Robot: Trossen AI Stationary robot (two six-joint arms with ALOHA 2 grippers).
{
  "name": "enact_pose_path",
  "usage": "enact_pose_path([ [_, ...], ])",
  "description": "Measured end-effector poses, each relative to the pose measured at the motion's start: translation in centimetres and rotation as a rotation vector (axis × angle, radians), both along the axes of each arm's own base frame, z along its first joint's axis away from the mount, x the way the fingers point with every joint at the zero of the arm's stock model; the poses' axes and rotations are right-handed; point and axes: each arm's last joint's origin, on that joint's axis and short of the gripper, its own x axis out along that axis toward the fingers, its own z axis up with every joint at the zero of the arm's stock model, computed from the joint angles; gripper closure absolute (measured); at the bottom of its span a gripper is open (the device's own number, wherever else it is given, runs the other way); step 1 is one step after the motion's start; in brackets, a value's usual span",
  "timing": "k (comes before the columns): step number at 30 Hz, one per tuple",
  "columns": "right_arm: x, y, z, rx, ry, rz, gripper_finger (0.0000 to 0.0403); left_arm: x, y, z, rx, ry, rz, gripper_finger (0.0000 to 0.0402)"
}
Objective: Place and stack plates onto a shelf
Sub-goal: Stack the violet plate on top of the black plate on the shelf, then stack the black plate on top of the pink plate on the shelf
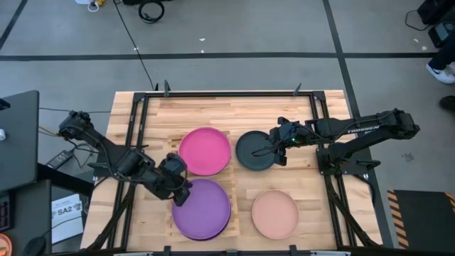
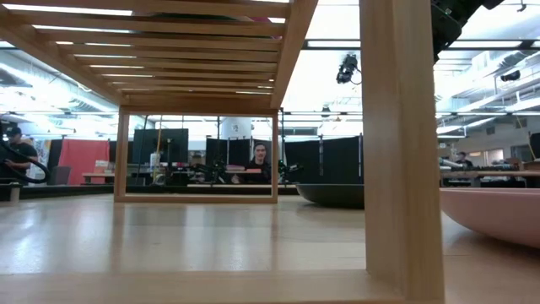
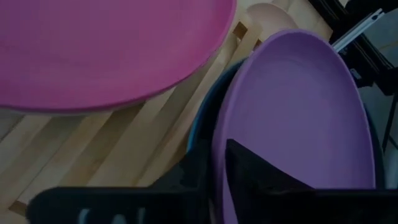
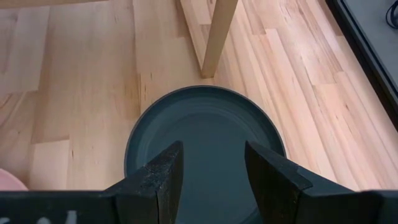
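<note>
Left end effector (image 1: pixel 182 190) clamped on purple plate's (image 1: pixel 202 210) rim atop the shelf (image 1: pixel 169 139), a blue plate (image 3: pixel 200 127) mostly hidden beneath, right end effector (image 1: pixel 274 151) open over dark grey plate (image 1: pixel 256 150), bare tabletop (image 1: pixel 213 110) beyond.

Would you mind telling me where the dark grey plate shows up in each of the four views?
High view: round matte dark grey plate right of centre, under the right end effector.
Low view: dark rim, mid-right.
Left wrist view: not in it.
Right wrist view: centre, ahead of the open fingers.
Shared landmark: salmon pink plate, beside it on the table.
</note>
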Motion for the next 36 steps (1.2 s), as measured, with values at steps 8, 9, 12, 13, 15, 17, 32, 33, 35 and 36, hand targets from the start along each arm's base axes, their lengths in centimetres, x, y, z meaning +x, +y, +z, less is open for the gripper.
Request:
enact_pose_path([
  [8,0.0,0.0,0.0,0.0,0.0,0.0,0.0226,0.0,0.0,0.0,0.0,0.0,-0.001,0.0289],
  [9,0.0,0.0,0.0,0.0,0.0,0.0,0.0226,0.0,0.0,0.0,0.0,0.0,-0.001,0.0283],
  [12,0.0,0.0,0.0,0.001,-0.001,-0.001,0.0226,0.0,0.0,0.0,0.0,0.0,-0.001,0.0267],
  [13,0.0,0.0,0.0,0.001,0.0,-0.001,0.0226,0.0,0.0,0.0,0.0,0.001,-0.001,0.0262],
  [15,0.0,0.0,0.0,0.001,0.0,-0.001,0.0226,0.0,0.0,0.0,0.0,0.001,-0.002,0.0254],
  [17,0.0,0.0,0.0,0.001,0.0,-0.001,0.0226,0.0,0.0,0.0,0.002,0.001,-0.004,0.0247],
  [32,0.0,0.0,0.0,0.0,0.0,0.0,0.0226,-2.2,1.5,2.5,-0.05,-0.094,-0.011,0.0245],
  [33,0.0,0.0,0.0,0.0,0.0,0.0,0.0226,-2.5,1.6,2.8,-0.048,-0.105,-0.019,0.0245],
  [35,0.0,0.0,0.0,0.0,0.0,0.0,0.0226,-3.0,2.0,3.3,-0.035,-0.128,-0.045,0.0246],
  [36,0.0,0.0,0.0,0.0,0.0,0.0,0.0226,-3.3,2.1,3.5,-0.027,-0.14,-0.058,0.0246],
])
